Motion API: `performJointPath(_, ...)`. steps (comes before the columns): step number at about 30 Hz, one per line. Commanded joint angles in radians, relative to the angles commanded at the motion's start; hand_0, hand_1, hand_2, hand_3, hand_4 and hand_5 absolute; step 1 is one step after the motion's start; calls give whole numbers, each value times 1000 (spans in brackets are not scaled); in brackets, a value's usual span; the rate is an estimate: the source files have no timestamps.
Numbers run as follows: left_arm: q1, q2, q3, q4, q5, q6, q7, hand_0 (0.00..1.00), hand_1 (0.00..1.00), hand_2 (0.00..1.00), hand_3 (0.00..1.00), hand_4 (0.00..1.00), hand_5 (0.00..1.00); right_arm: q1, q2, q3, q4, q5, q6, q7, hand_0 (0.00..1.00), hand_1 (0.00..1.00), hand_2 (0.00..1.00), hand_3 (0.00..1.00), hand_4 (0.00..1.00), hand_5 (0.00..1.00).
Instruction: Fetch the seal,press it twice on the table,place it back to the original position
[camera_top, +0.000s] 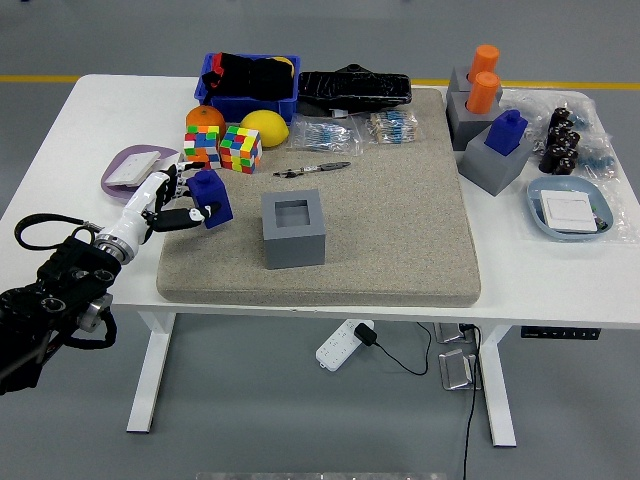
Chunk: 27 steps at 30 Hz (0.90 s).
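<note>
My left hand (182, 203) is shut on a blue seal (211, 198), holding it over the left edge of the grey mat (400, 220). The hand's black fingers wrap the seal's left side. To the right of the seal stands a grey block holder (293, 229) with an empty square socket on top. The left arm comes in from the lower left. My right arm is out of view.
Two colour cubes (222, 148), an orange (204, 117), a lemon (264, 128) and a blue bin (249, 83) lie behind the hand. A purple dish (133, 168) sits at its left. A pen (312, 170), another blue seal in a grey holder (498, 150) and orange seals (482, 78) stand farther right.
</note>
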<state>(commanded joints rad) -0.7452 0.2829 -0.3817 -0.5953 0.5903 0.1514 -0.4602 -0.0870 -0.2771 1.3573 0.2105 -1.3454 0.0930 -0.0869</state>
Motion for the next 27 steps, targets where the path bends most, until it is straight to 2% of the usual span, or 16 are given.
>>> performJointPath(9, -41, 23, -47, -145, 45, -23, 10, 798, 489, 391, 848, 553, 2, 1, -6, -8, 0, 2, 0, 0, 764, 678, 670, 617, 777, 500)
performJointPath(17, -46, 11, -6, -243, 82, -34, 24, 798, 488, 390, 848, 552, 2, 0, -7, -11, 0, 4, 0, 1, 765, 678, 670, 617, 777, 500)
performJointPath(21, -50, -6, 27, -257, 91, -41, 35, 800, 489, 394, 847, 552, 2, -1, -7, -13, 0, 4, 0, 1, 765, 678, 670, 617, 778, 499)
performJointPath(27, -64, -23, 68, -244, 86, -40, 36, 801, 489, 395, 848, 551, 2, 0, -7, -14, 1, 5, 0, 1, 765, 678, 671, 617, 778, 499)
